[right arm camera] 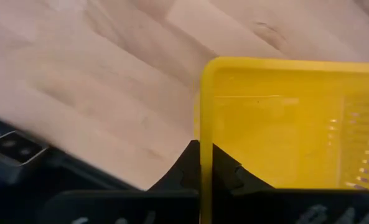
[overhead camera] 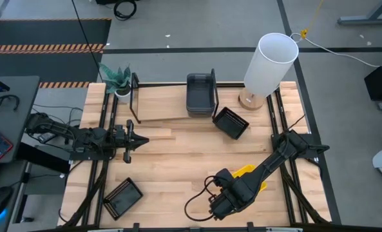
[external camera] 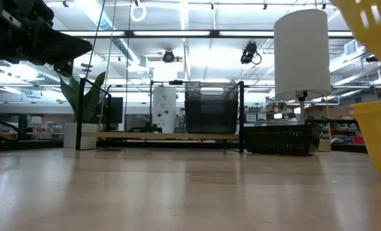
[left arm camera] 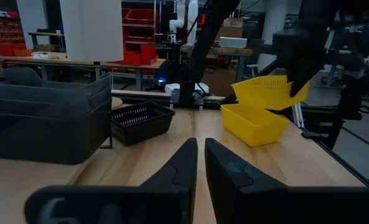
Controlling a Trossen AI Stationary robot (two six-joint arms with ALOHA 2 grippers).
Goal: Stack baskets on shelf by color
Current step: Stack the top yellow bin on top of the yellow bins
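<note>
Two yellow baskets are at the table's near right. One [left arm camera: 252,121] rests flat on the table, and the other [left arm camera: 265,92] is raised above it in my right gripper [right arm camera: 206,155], which is shut on its wall. Stacked dark grey baskets [overhead camera: 200,93] stand on the right end of the shelf [overhead camera: 165,109]. One black mesh basket [overhead camera: 230,122] sits on the table by the shelf's right end. Another [overhead camera: 123,196] lies near the left front corner. My left gripper [left arm camera: 200,162] hovers shut at the table's left, touching nothing. My right gripper pinches the raised yellow basket by the rim of one end wall [right arm camera: 204,112], one finger inside the basket and one outside. The fingers come from above. The basket is lifted clear and tilted, over the yellow basket [external camera: 376,135] that rests on the table.
A tall white lamp [overhead camera: 271,61] stands at the far right, beside the shelf. A small potted plant [overhead camera: 116,80] sits at the shelf's left end. Bare tabletop [overhead camera: 178,161] lies between the two arms. The near table edge [right arm camera: 22,155] is close below my right gripper.
</note>
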